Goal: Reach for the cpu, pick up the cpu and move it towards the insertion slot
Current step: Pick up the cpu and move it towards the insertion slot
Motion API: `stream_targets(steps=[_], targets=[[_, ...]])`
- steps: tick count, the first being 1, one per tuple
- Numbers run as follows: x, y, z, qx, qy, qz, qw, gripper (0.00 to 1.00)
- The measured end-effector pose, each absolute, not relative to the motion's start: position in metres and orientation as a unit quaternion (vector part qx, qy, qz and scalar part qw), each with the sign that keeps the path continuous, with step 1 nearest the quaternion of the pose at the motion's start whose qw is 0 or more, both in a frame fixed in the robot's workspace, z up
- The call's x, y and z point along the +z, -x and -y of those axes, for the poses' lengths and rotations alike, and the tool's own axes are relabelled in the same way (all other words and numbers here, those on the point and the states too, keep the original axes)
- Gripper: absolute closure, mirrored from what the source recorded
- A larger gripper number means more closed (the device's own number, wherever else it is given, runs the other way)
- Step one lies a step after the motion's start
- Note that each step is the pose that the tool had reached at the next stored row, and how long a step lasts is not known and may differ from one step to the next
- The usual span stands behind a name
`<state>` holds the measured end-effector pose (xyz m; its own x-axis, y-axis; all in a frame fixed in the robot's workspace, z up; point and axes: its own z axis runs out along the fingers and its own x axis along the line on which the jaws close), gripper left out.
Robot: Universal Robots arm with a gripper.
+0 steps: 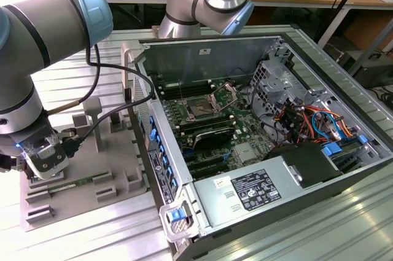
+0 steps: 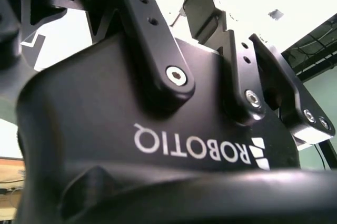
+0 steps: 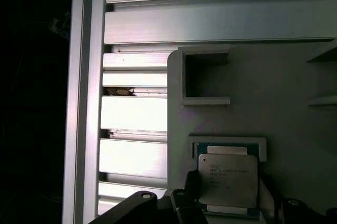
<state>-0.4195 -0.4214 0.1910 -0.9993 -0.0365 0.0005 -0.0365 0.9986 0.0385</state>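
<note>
1 cpu (image 3: 227, 179) lies flat in a recess of 1 grey holder (image 3: 295, 76). 1 gripper (image 1: 44, 161) hangs right over it, jaws spread to either side. 1 insertion slot (image 1: 201, 110) sits well apart inside the computer case (image 1: 202, 58).

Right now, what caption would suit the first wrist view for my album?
The cpu lies flat in the grey fixture on the slotted metal table.
</note>
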Motion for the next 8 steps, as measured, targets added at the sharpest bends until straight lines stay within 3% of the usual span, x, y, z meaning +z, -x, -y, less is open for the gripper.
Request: stream_targets(steps=[2, 8], targets=[[0.1906, 0.4193, 0.4214, -0.019, -0.018, 1.0, 0.0, 0.38], [0.1921, 0.4194, 0.4215, -0.019, -0.019, 1.0, 0.001, 0.38]])
